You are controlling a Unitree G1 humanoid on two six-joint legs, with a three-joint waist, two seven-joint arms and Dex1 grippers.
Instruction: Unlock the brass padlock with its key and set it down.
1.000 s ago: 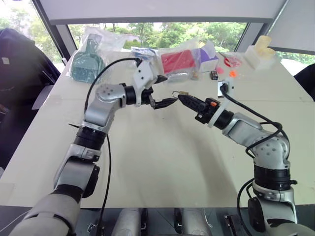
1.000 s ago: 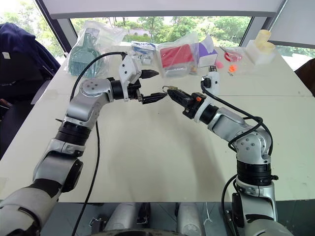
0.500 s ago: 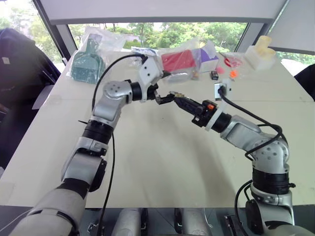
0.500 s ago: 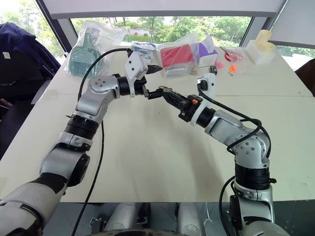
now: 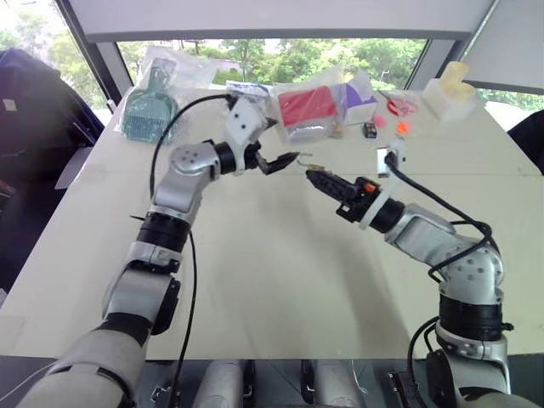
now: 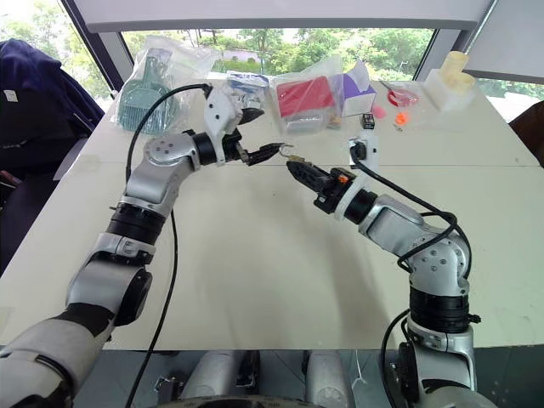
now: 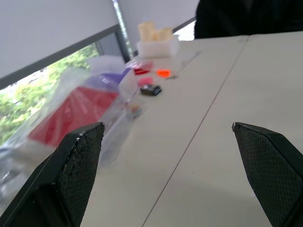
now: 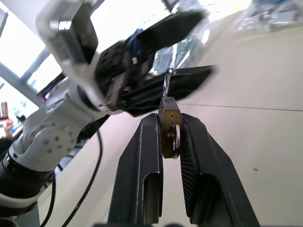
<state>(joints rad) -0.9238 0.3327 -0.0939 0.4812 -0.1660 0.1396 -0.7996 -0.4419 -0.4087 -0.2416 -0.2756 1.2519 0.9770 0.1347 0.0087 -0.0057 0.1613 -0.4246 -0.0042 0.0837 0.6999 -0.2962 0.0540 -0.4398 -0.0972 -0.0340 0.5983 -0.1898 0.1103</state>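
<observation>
Right claw (image 8: 171,137) pinching the brass padlock (image 8: 168,128) between its two black fingers, held in the air above the pale worktop (image 5: 280,280), near the middle of it. Padlock body upright between the fingertips, thin silvery shackle (image 8: 166,81) sticking out past the tips toward the left claw (image 5: 283,159). Left claw spread wide, fingers well apart with nothing between them, poised just beside the shackle in the head views; in the right wrist view, lower finger of it right behind the shackle, touching or not cannot tell. No key discernible for certain; a round silvery piece against the padlock's side, too small to name. Along the far edge of the worktop by the window: teal plastic scoop in a clear bag (image 5: 150,106), a red pack in a clear bag (image 5: 308,107), a purple pack (image 5: 357,95) beside it, a small black box (image 5: 370,130), small orange bits (image 5: 401,127), a red item in a clear wrapper (image 5: 401,104), and a white foam tray with pale yellow blocks (image 5: 449,92) at the far right corner. All of these well apart from the padlock.
</observation>
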